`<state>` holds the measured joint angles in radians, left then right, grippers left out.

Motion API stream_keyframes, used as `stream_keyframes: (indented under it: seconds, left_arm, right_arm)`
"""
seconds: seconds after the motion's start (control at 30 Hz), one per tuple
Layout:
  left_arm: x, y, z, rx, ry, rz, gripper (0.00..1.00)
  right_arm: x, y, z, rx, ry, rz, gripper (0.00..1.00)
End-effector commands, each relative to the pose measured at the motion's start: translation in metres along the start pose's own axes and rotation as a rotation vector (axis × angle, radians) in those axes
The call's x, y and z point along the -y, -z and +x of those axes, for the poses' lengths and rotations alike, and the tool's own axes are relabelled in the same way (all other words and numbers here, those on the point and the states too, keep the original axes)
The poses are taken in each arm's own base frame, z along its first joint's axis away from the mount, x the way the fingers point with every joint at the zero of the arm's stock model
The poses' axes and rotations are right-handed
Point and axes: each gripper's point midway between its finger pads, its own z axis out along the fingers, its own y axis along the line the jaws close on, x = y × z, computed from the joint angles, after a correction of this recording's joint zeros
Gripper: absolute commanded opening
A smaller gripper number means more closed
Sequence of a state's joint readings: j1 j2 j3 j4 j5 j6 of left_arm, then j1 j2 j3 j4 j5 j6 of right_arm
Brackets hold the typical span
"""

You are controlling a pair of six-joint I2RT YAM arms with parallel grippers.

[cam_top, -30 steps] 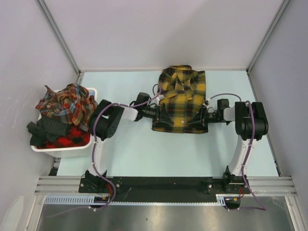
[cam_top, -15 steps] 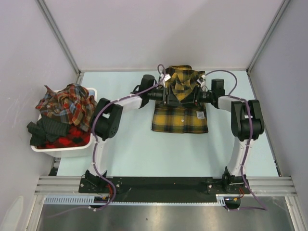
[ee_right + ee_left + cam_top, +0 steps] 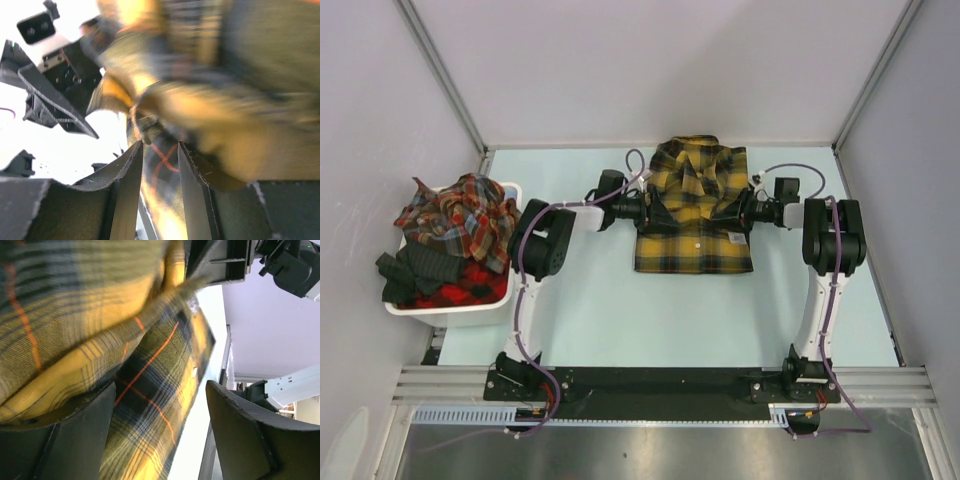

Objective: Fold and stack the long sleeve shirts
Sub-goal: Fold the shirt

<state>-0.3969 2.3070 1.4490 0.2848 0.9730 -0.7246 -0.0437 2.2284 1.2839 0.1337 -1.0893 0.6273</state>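
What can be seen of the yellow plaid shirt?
The yellow plaid shirt looks like flannel: mustard with black checks and thin red lines, collar at the far end. It lies folded into a rectangle on the table, lower half flat, upper half rumpled. The left gripper is open at one side edge, the right gripper narrowly parted at the other; any grip cannot be told.

Mustard-yellow plaid shirt (image 3: 695,215): soft woven flannel cloth, matt. Red plaid shirts (image 3: 460,215): same matt cloth. Basket (image 3: 445,313): smooth white plastic. Left gripper (image 3: 161,385) fingers (image 3: 240,435): matt black plastic, grainy. Table (image 3: 620,310): smooth, matt. Front rail (image 3: 450,383): brushed metal.
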Motion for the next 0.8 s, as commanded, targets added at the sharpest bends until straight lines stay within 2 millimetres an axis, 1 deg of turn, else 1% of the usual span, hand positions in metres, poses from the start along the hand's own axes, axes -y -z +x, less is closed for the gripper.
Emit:
stream_keyframes:
  seconds: [0.0, 0.03, 0.07, 0.1, 0.13, 0.17, 0.2, 0.23, 0.27, 0.3, 0.33, 0.37, 0.4, 0.43, 0.47, 0.5, 0.53, 0.57, 0.6, 0.63, 0.67, 0.7, 0.73, 0.77]
  left_arm:
    - [0.065, 0.014, -0.027, 0.024, -0.175, 0.120, 0.78]
    - [0.063, 0.013, -0.032, 0.036, -0.171, 0.106, 0.77]
    - [0.059, 0.010, -0.037, 0.048, -0.166, 0.095, 0.76]
    - [0.055, 0.007, -0.050, 0.073, -0.154, 0.054, 0.75]
    - [0.031, 0.000, -0.050, 0.069, -0.116, 0.013, 0.74]
    - [0.023, -0.002, -0.055, 0.080, -0.098, -0.004, 0.74]
    - [0.011, -0.003, -0.064, 0.109, -0.081, -0.059, 0.74]
    - [-0.005, -0.003, -0.065, 0.114, -0.072, -0.096, 0.74]
    - [-0.010, -0.002, -0.067, 0.115, -0.116, -0.114, 0.75]
    - [-0.011, 0.000, -0.069, 0.102, -0.123, -0.127, 0.75]
    - [-0.009, 0.004, -0.074, 0.097, -0.212, -0.140, 0.75]
    - [-0.003, 0.009, -0.076, 0.087, -0.265, -0.154, 0.77]
    - [0.003, 0.014, -0.075, 0.067, -0.301, -0.177, 0.78]
    - [0.003, 0.020, -0.078, 0.059, -0.423, -0.208, 0.79]
    - [0.028, 0.032, -0.085, 0.073, -0.516, -0.217, 0.81]
    - [0.026, 0.039, -0.073, 0.033, -0.545, -0.250, 0.81]
    - [0.024, 0.050, -0.076, 0.022, -0.687, -0.309, 0.82]
    - [0.045, 0.065, -0.079, 0.035, -0.782, -0.335, 0.83]
    - [0.039, 0.070, -0.057, -0.025, -0.821, -0.370, 0.83]
    - [0.032, 0.081, -0.056, -0.062, -0.974, -0.449, 0.84]
    - [0.057, 0.095, -0.057, -0.039, -1.097, -0.472, 0.85]
    - [0.042, 0.092, -0.023, -0.118, -1.142, -0.482, 0.85]
    - [0.041, 0.095, -0.013, -0.155, -1.270, -0.497, 0.86]
    - [0.047, 0.097, -0.012, -0.134, -1.364, -0.528, 0.86]
  right_arm:
    - [-0.063, 0.009, -0.008, -0.004, 0.214, -0.052, 0.40]
    - [-0.067, 0.005, -0.010, -0.003, 0.221, -0.057, 0.40]
    - [-0.071, 0.003, -0.018, 0.010, 0.231, -0.063, 0.40]
    - [-0.060, -0.003, -0.021, 0.008, 0.212, -0.063, 0.40]
    - [-0.054, -0.007, -0.027, 0.020, 0.207, -0.053, 0.39]
    - [-0.052, -0.010, -0.035, 0.032, 0.212, -0.047, 0.39]
    - [-0.028, -0.019, -0.035, 0.024, 0.168, -0.021, 0.39]
    - [-0.018, -0.023, -0.039, 0.037, 0.163, -0.002, 0.39]
    - [-0.004, -0.023, -0.043, 0.049, 0.153, 0.021, 0.38]
    - [0.006, -0.022, -0.051, 0.063, 0.151, 0.043, 0.38]
    - [0.026, -0.022, -0.050, 0.055, 0.110, 0.083, 0.37]
    - [0.035, -0.017, -0.054, 0.059, 0.151, 0.108, 0.37]
    - [0.039, -0.014, -0.052, 0.046, 0.129, 0.144, 0.37]
    - [0.035, -0.011, -0.052, 0.042, 0.142, 0.142, 0.37]
    - [0.031, -0.008, -0.051, 0.032, 0.156, 0.144, 0.37]
    - [0.025, -0.004, -0.046, 0.005, 0.171, 0.151, 0.38]
    - [0.004, 0.002, -0.048, 0.006, 0.214, 0.131, 0.38]
    - [-0.009, 0.007, -0.049, 0.012, 0.247, 0.122, 0.39]
    - [-0.019, 0.012, -0.047, 0.009, 0.280, 0.117, 0.40]
    - [-0.032, 0.016, -0.047, 0.012, 0.309, 0.109, 0.41]
    - [-0.057, 0.025, -0.050, 0.034, 0.369, 0.093, 0.42]
    - [-0.068, 0.026, -0.047, 0.028, 0.408, 0.083, 0.42]
    - [-0.079, 0.026, -0.044, 0.026, 0.446, 0.075, 0.42]
    - [-0.093, 0.026, -0.039, 0.025, 0.486, 0.067, 0.42]
